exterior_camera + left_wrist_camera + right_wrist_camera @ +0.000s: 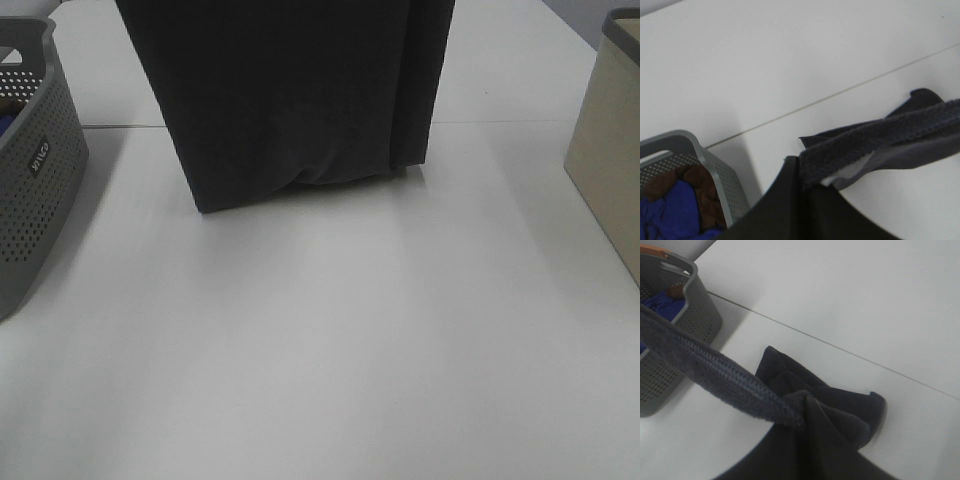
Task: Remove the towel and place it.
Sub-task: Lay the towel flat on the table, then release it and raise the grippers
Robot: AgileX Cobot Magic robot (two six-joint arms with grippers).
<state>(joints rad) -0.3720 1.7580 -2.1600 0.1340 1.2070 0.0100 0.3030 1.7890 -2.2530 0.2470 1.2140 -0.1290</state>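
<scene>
The left gripper (799, 175) is clenched on the hem of the towel (880, 135), with a small white tag (852, 170) just beside its jaws. The right gripper (799, 421) is clamped on a bunched part of the same taut hem, and the cloth's lower end hangs free above the table (840, 290) beneath both. Only the high view shows the towel as one broad dark sheet hanging between a grey perforated basket (30, 170) and a beige bin (610, 150), while the left wrist view looks into the basket at blue and brown cloth (670, 210).
</scene>
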